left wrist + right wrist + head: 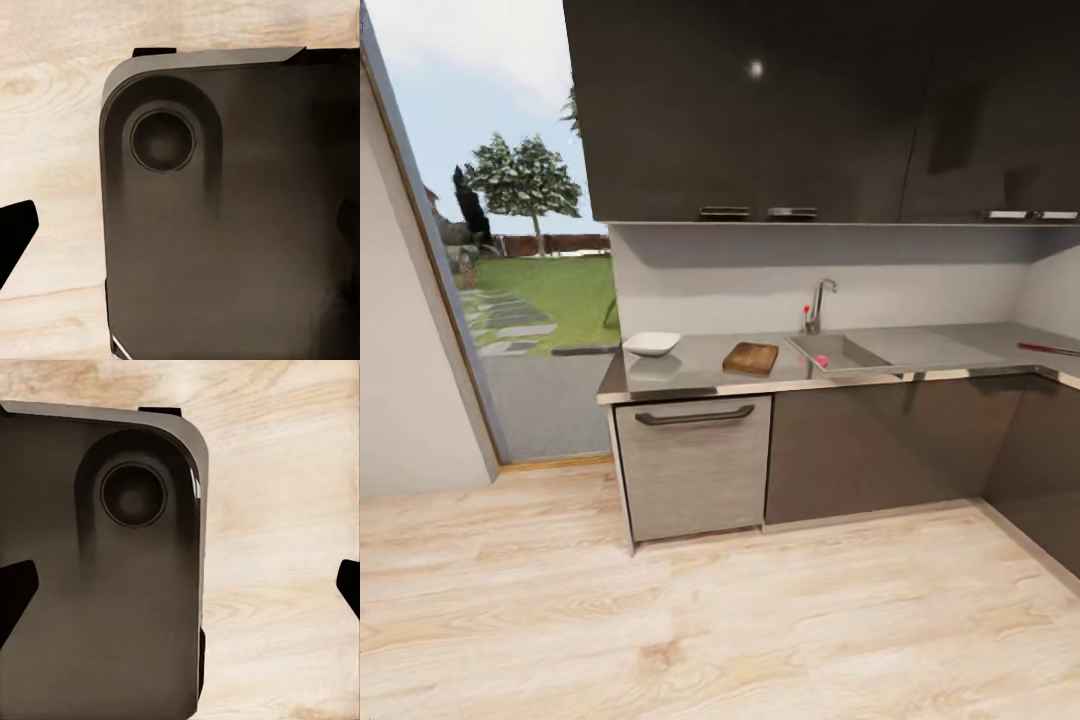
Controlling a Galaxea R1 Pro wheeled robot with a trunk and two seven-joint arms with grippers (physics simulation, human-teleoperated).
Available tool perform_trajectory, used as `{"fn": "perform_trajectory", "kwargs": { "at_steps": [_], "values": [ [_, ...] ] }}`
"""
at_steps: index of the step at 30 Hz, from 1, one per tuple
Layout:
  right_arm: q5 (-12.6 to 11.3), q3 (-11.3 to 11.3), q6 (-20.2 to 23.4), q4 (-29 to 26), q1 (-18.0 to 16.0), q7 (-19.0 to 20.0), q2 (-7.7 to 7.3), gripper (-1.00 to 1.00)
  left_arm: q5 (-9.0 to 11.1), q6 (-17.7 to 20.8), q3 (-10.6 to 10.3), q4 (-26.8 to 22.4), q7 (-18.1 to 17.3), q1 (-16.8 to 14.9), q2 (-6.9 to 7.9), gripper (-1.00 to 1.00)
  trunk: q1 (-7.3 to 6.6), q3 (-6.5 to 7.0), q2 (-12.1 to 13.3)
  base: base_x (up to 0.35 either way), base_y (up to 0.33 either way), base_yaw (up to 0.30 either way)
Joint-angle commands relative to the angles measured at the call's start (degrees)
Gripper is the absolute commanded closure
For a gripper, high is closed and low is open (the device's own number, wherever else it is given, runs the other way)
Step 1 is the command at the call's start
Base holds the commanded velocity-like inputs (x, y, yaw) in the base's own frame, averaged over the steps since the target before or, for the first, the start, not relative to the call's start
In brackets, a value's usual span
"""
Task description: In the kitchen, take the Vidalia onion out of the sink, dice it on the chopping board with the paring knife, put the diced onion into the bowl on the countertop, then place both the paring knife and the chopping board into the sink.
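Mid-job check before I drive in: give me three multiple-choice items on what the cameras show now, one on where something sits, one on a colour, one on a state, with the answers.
1. Where is the chopping board?
A. on the countertop between the bowl and the sink
B. inside the sink
C. on the floor

2. What colour is the bowl?
A. red
B. white
C. dark brown

3. What is lying on the chopping board?
A. a knife
B. diced onion
C. nothing that can be made out

Answers:
1 A: in the head view the board lies flat on the counter, bowl to its left, basin to its right.
2 B: the bowl shows white against the grey slab.
3 C: the board's top looks bare from this distance; a slim reddish thing, possibly the knife, lies far along the counter to the right.
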Motion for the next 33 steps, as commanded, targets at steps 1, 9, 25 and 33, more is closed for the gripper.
{"fn": "perform_trajectory", "kwargs": {
  "at_steps": [1, 9, 25, 33],
  "values": [
    [0.02, 0.04, -0.19, 0.03, -0.01, 0.02, -0.01, -1.00, 0.02, -0.07, 0.00, -0.08, 0.01, 0.03, 0.00, -1.00, 0.03, -0.04, -0.02, 0.276, -0.249, 0.217],
    [0.02, 0.10, -0.19, 0.03, -0.01, 0.02, -0.01, -1.00, 0.02, -0.09, 0.00, -0.08, 0.01, 0.04, 0.00, -1.00, 0.03, -0.04, -0.02, 0.276, -0.249, 0.196],
    [0.02, 0.21, -0.19, 0.03, -0.01, 0.11, 0.00, -1.00, 0.02, -0.09, 0.00, -0.08, 0.01, 0.06, 0.00, -1.00, 0.03, -0.04, -0.02, 0.276, -0.249, 0.010],
    [0.02, 0.21, -0.19, 0.03, -0.01, 0.11, 0.00, -1.00, 0.02, -0.11, 0.00, -0.08, 0.01, 0.04, 0.00, -1.00, 0.03, -0.04, -0.02, 0.276, -0.249, 0.000]
  ]
}}
